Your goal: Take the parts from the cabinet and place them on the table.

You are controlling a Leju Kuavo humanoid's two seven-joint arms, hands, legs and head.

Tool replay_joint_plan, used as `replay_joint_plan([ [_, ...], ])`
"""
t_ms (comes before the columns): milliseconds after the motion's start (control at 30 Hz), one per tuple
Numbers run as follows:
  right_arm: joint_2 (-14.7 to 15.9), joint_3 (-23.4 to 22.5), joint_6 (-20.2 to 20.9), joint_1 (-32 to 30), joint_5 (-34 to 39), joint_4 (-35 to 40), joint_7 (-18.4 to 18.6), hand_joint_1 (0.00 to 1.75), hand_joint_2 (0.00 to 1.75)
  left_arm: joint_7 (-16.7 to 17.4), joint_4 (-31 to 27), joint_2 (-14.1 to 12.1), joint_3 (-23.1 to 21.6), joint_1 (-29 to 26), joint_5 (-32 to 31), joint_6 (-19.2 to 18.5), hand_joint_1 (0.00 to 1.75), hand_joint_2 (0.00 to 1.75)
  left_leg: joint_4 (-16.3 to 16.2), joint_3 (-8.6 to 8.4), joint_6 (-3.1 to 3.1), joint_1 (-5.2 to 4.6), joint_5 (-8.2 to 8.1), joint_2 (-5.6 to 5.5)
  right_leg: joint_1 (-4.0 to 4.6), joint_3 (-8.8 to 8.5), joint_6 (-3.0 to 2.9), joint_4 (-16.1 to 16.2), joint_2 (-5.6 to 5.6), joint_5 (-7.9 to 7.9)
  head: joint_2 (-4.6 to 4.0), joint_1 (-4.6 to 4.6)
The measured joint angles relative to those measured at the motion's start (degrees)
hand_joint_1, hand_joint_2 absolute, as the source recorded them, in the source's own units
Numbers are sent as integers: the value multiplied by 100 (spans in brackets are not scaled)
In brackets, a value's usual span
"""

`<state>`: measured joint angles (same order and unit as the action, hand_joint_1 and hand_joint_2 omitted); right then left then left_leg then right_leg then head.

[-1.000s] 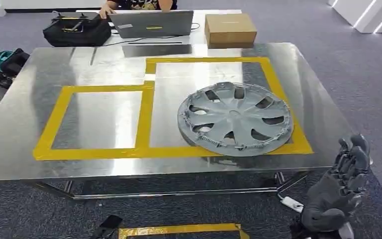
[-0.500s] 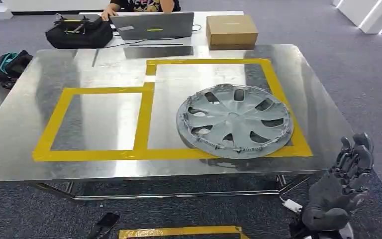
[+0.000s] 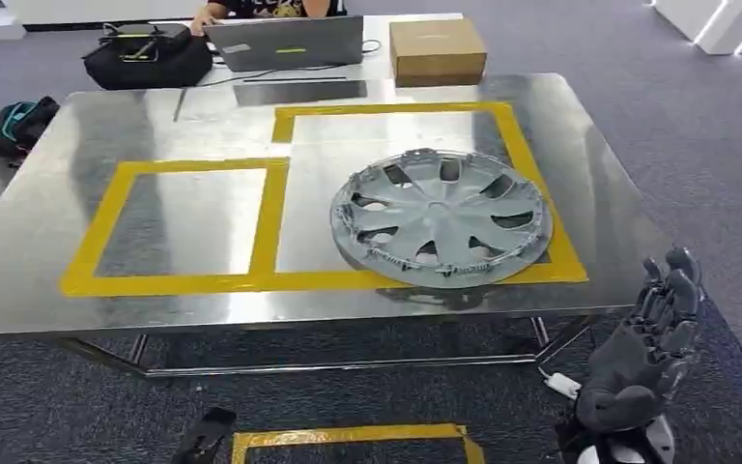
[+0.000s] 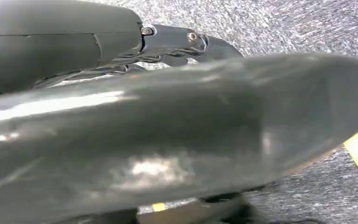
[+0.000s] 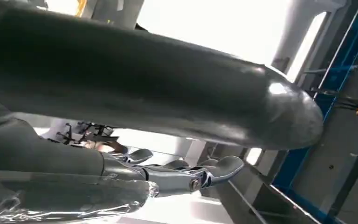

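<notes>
On the steel table [image 3: 48,280], inside the larger yellow tape square [image 3: 502,130], we see the hubcap [image 3: 441,217] lying flat, its near rim over the tape's front strip. A smaller tape square [image 3: 97,232] adjoins on the left. Beyond the far edge: laptop [image 3: 285,43], cardboard box [image 3: 437,48], black bag [image 3: 147,56]; a person's hand [image 3: 201,19] rests by the laptop. A teal-trimmed bag [image 3: 17,126] sits off the left side. Right hand [image 3: 642,353] hangs below the table's front-right corner, well apart from the hubcap, fingers apart & straight, holding nothing. Left hand [image 4: 168,135] seen close-up over grey carpet w/ yellow tape; we cannot tell whether its fingers are apart or together.
</notes>
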<state>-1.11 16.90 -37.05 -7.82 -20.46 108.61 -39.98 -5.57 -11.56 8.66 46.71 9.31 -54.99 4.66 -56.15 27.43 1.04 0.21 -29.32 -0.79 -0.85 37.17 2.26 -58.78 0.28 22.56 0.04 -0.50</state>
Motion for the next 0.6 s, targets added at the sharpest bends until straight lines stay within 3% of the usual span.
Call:
replay_joint_plan([
  [67, 0, 4, 30, 30, 13, -24, 0, 0, 0, 0, 0, 7, 0, -3, 0, -13, 0, 0, -20, 79, -27, -15, 24, -1, -9, -4, 73, 25, -1, -83, 0, 18],
  [133, 0, 13, 48, 29, 35, -42, 0, 0, 0, 0, 0, 0, 4, -19, 0, -42, 0, 0, 17, 131, -148, -6, 132, 14, -34, 5, 160, 88, 6, -165, 0, 13],
  [167, 0, 13, 48, 28, 37, -48, 0, 0, 0, 0, 0, 0, 7, -2, -2, -46, 0, 0, 15, 179, -179, 3, 183, 27, -40, 92, 171, 1, 1, 7, 2, -2],
  [200, 0, 18, 57, 34, 37, -57, 0, 0, 0, -2, 0, 0, 9, 0, -4, -57, 0, 0, 15, 236, -222, 3, 230, 27, -37, 189, 186, -286, -4, 341, 0, -13],
  [267, 0, 24, 57, 49, 44, -79, 0, 0, 0, -4, 0, 9, 11, -14, -9, -76, 0, 0, 10, 372, -245, -10, 334, 30, -27, 453, 213, -1220, -4, 935, 0, -35],
  [300, 0, 28, 57, 47, 44, -90, 0, 0, 0, -4, 0, 9, 11, -21, -11, -77, 0, 0, 6, 431, -246, -19, 380, 34, -25, 531, 215, -1559, -3, 1069, 0, -39],
  [333, 0, 28, 63, 47, 46, -107, 0, 0, 0, -4, 0, 9, 13, -27, -11, -76, 0, 0, 2, 504, -248, -28, 435, 38, -19, 517, 205, -1744, -3, 1063, 0, -33],
  [367, 0, 31, 63, 47, 50, -122, 0, 0, 0, -4, 0, 7, 15, -29, -13, -76, 0, 0, -1, 561, -245, -37, 478, 39, -11, 362, 188, -1637, -3, 928, 0, -37],
  [400, 0, 31, 66, 50, 50, -136, 0, 0, 0, -4, 0, 7, 17, -30, -15, -76, 0, 0, -1, 610, -240, -43, 518, 38, 2, 77, 158, -1275, -3, 735, 0, -37],
  [433, 0, 31, 66, 55, 50, -142, 0, 0, 0, -7, 0, 9, 17, -31, -17, -76, 0, 0, -1, 649, -226, -49, 555, 34, 19, -314, 117, -727, -1, 566, 0, -37],
  [467, 0, 35, 66, 75, 50, -149, 0, 0, 0, -11, 0, 11, 17, -30, -17, -74, 0, 0, -8, 666, -206, -48, 591, 32, 40, -736, 74, -128, -2, 551, 0, -39],
  [500, 0, 42, 66, 98, 48, -153, 0, 0, 0, -13, 0, 13, 20, -32, -17, -74, 0, 0, -15, 704, -170, -78, 619, 31, 61, -996, 64, 218, 2, 685, 0, -37],
  [533, 0, 42, 66, 98, 48, -157, 0, 0, 0, -13, 0, 11, 22, -32, -20, -74, 0, 0, -17, 703, -141, -77, 661, 33, 65, -939, 58, 207, 4, 652, 2, -9],
  [600, 0, 42, 79, 91, 52, -179, 0, 0, 0, -20, 0, 11, 22, -34, -20, -79, 0, 0, -10, 711, -83, -58, 718, 34, 88, -842, 8, 208, 7, 629, 2, -48],
])
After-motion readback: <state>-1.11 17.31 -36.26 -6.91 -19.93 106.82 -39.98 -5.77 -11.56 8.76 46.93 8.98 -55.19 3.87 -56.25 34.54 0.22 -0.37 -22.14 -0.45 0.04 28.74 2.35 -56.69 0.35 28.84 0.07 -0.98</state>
